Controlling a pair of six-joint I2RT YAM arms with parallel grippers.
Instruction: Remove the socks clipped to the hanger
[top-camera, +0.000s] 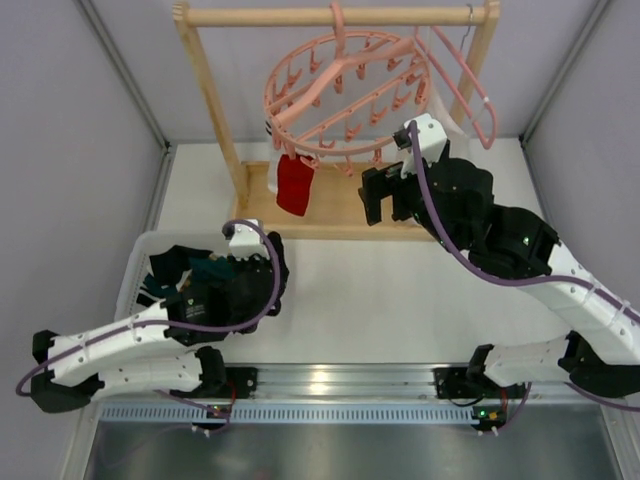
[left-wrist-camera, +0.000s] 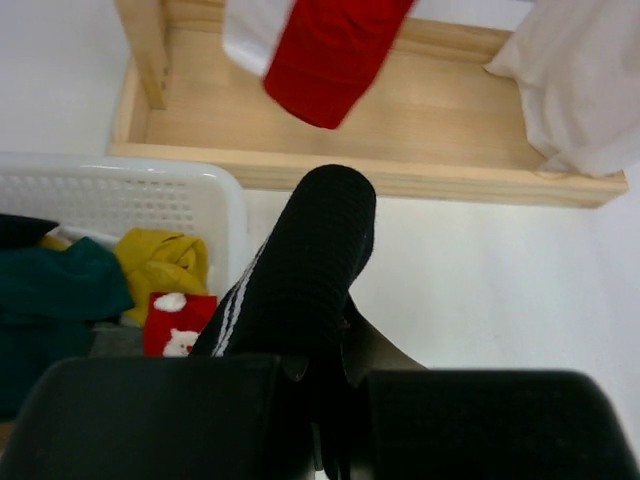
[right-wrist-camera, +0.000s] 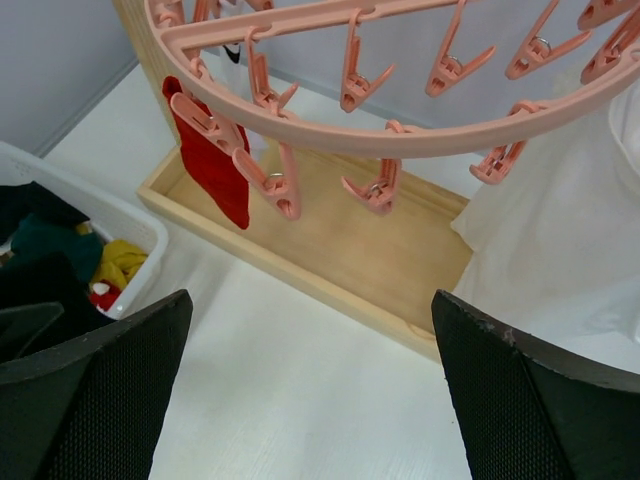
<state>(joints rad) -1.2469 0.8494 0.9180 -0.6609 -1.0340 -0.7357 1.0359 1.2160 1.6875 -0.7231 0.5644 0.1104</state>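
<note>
The salmon-pink ring hanger (top-camera: 340, 95) hangs by its hook from a wooden rail. A red sock (top-camera: 295, 185) hangs from a clip at its near left edge, with a white sock (top-camera: 271, 180) just behind it. My right gripper (top-camera: 372, 198) is open below the ring, right of the red sock (right-wrist-camera: 210, 160); nothing sits between its fingers (right-wrist-camera: 110, 390). My left gripper (left-wrist-camera: 330, 400) is shut on a black sock with white stripes (left-wrist-camera: 310, 270), beside the white basket (left-wrist-camera: 150, 195). In the basket lie teal (left-wrist-camera: 60, 290), yellow (left-wrist-camera: 165, 260) and red-and-white (left-wrist-camera: 180, 320) socks.
The wooden rack's base tray (top-camera: 340, 205) lies under the ring. A large white cloth bag (right-wrist-camera: 560, 240) hangs at the right, next to a plain pink clothes hanger (top-camera: 470, 90). Several bare clips (right-wrist-camera: 365, 190) dangle from the ring.
</note>
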